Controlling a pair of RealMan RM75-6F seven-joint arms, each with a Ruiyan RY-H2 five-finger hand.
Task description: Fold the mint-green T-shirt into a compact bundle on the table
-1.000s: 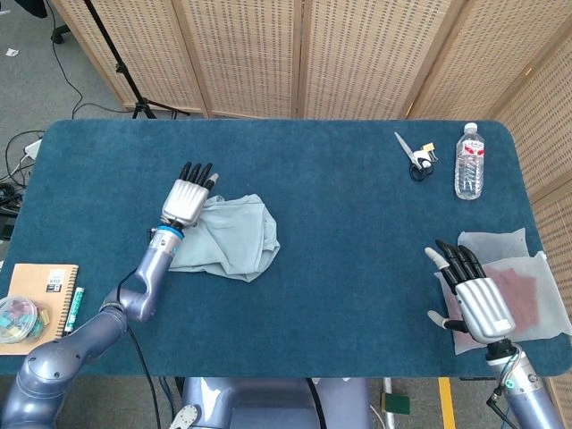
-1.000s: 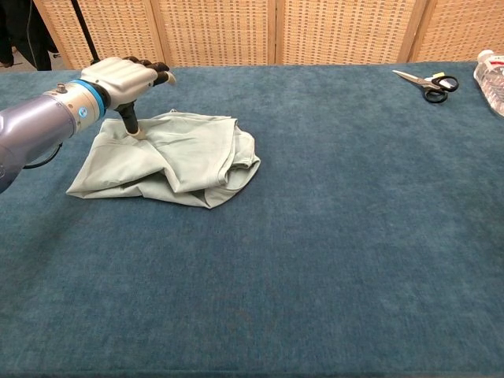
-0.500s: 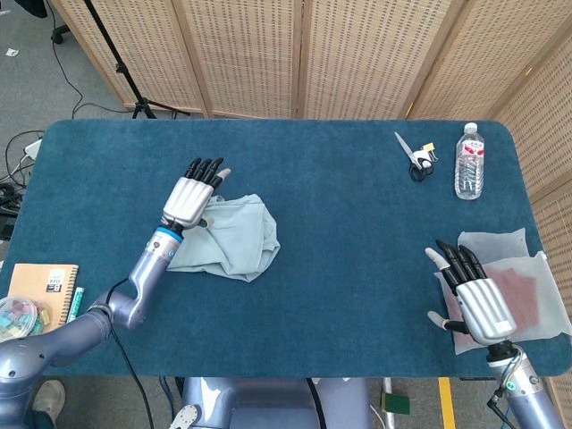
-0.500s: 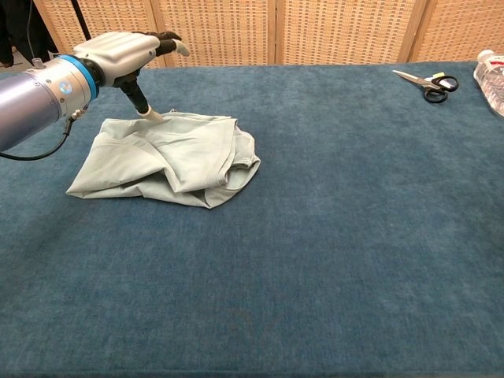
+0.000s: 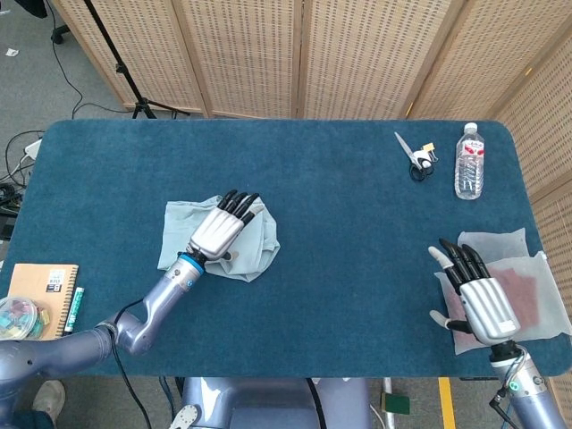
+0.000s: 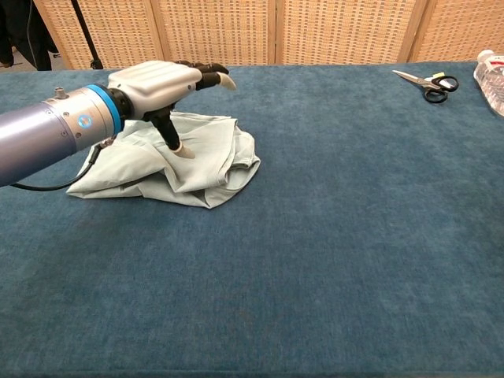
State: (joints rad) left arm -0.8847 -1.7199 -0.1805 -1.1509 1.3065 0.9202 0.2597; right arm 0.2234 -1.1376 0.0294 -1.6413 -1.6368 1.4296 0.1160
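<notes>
Nearest the robot, its right hand (image 5: pixel 476 299) hovers flat and empty, fingers apart, over translucent sheets (image 5: pixel 511 268) at the table's (image 5: pixel 357 232) right edge, while the left hand (image 6: pixel 161 83) hovers over the mint-green T-shirt (image 6: pixel 209 161), fingers extended, thumb down at the cloth, gripping nothing. The shirt sits rumpled and partly folded left of centre; soft, light and limp, it is likely best taken by a loose outer edge. Scissors (image 5: pixel 414 156) and a water bottle (image 5: pixel 469 161) stand far right.
</notes>
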